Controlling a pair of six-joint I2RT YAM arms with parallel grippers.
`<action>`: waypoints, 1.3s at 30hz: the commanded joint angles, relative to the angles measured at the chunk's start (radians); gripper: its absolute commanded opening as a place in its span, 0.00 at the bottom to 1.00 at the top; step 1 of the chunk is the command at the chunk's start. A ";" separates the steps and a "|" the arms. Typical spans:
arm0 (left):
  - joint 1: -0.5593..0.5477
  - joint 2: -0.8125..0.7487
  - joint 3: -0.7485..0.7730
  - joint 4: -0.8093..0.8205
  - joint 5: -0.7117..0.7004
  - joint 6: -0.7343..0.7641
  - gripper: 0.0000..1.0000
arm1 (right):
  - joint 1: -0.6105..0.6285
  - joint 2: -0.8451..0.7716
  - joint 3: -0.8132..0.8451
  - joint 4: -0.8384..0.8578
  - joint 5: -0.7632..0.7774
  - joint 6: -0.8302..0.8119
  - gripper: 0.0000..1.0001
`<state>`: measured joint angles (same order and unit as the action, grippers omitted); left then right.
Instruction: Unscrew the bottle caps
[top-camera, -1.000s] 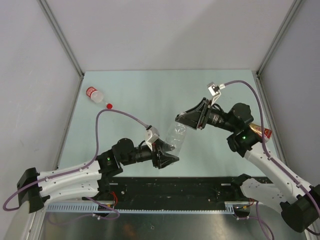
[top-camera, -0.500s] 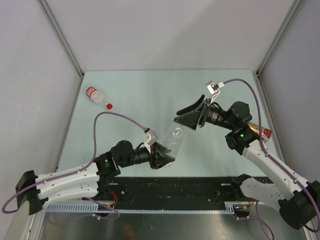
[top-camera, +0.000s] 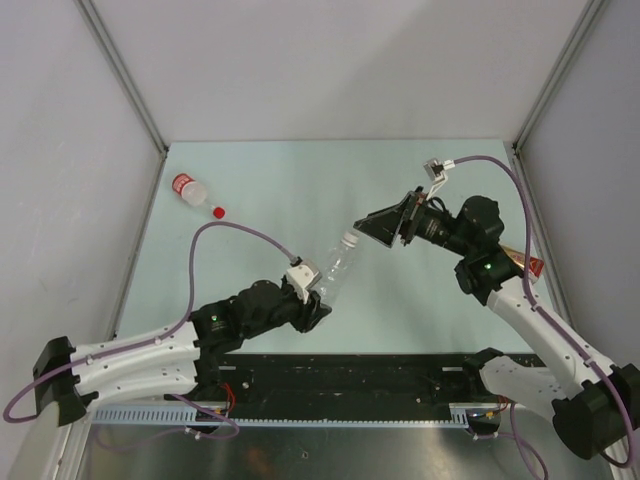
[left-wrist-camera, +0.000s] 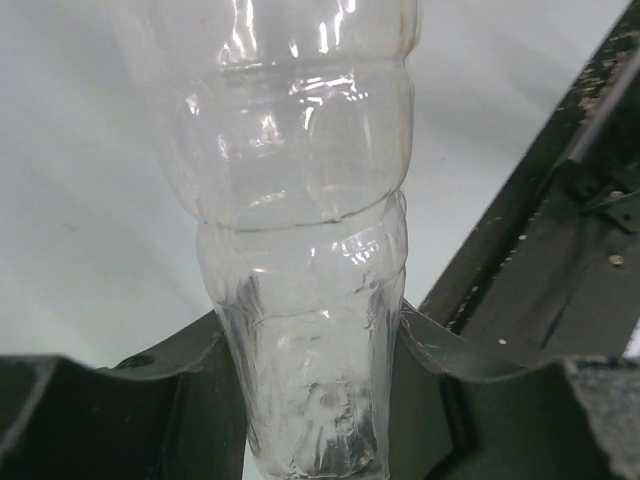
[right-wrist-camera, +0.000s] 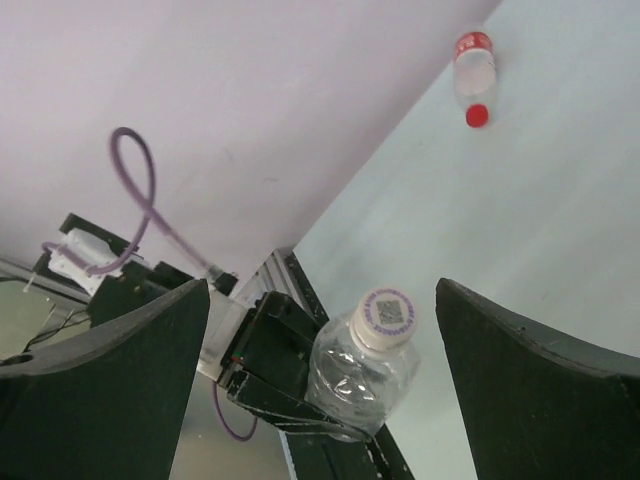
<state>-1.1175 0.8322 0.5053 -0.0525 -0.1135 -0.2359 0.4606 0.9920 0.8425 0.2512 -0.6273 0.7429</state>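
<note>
White cap is sitting on clear crinkled bottle over tabletop, axis pointing 1 o'clock. Left tool is clamping bottle base; right tool, spread wide, is hovering at cap's 2 o'clock.

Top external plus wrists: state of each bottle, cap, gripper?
crinkled bottle: tilted, gripped at its base
white cap: on that bottle
left gripper: shut on the crinkled bottle
right gripper: open by the white cap, not gripping
red-label bottle: lying down, capped
red cap: on the red-label bottle
amber bottle: mostly hidden behind the right arm
</note>
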 joint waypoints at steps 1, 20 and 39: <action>-0.048 0.012 0.087 -0.118 -0.214 0.055 0.19 | 0.002 0.035 0.061 -0.075 0.024 -0.036 0.99; -0.315 0.276 0.231 -0.356 -0.866 0.068 0.13 | 0.085 0.173 0.105 -0.237 -0.009 -0.057 0.96; -0.374 0.285 0.248 -0.383 -0.867 0.047 0.12 | 0.070 0.201 0.105 -0.221 -0.060 -0.012 0.66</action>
<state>-1.4776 1.0889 0.7025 -0.4389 -0.9295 -0.1757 0.5346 1.1957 0.9073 -0.0288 -0.6598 0.7040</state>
